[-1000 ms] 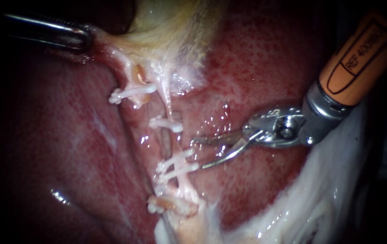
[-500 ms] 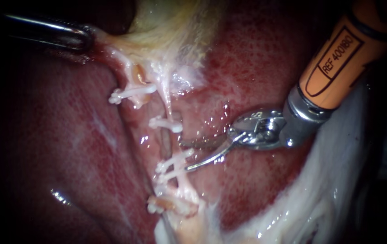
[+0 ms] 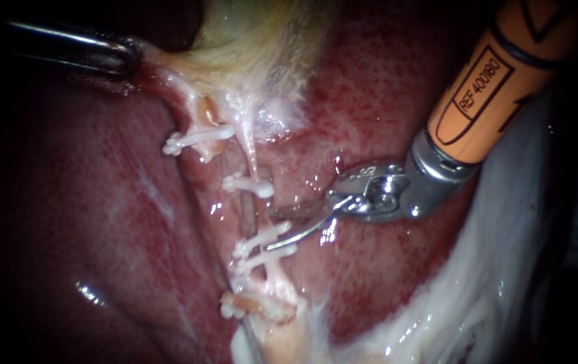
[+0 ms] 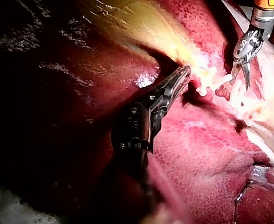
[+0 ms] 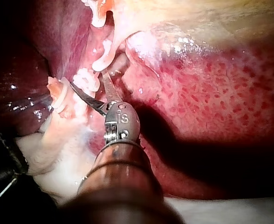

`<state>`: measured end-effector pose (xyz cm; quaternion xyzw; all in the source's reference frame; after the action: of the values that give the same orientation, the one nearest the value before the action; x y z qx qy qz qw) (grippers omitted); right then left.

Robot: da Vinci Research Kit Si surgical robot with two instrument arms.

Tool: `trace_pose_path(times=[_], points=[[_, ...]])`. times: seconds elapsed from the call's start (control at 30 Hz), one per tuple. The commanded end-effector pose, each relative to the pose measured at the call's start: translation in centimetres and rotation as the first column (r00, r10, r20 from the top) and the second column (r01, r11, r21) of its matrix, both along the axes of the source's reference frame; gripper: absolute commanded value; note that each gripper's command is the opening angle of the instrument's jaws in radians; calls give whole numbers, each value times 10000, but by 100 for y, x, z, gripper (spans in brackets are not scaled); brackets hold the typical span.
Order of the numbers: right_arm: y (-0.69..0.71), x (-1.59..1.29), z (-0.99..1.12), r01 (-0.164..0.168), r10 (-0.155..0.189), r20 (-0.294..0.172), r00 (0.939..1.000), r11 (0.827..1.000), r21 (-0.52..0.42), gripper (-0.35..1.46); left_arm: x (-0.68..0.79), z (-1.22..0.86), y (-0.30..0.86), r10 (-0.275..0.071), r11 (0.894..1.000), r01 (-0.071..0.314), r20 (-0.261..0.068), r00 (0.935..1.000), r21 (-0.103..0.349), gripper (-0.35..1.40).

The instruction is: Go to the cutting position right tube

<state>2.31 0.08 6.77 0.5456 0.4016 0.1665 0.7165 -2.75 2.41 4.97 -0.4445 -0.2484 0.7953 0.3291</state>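
The liver lies close beneath, so a dipped tip could nick it. The left instrument, jaws clamped on the gallbladder, stretches the right tube; a slip there would slacken it. The right instrument holds its blades spread just beside that tube, between the upper clip and the lower clips, and drifting low could shear a clip.

The endoscope faces the liver from close by, with the clipped tubes under the gallbladder near its middle. The left wrist camera looks along the left instrument from further back. The right wrist camera sits just behind the right instrument, and all three views share the clips.
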Motion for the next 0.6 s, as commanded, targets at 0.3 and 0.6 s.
trace_pose_path(times=[0.3, 0.6], points=[[4, 15, 0, -573, 647, -1041, 9925, 9957, 730, 142, 0, 0, 0, 0, 10000, 0, -2, 10000, 0, -35], [2, 35, -3, -840, 997, -1559, 9827, 9910, 1042, 140, -1, 0, 0, -2, 10000, 2, -3, 10000, -1, -35]])
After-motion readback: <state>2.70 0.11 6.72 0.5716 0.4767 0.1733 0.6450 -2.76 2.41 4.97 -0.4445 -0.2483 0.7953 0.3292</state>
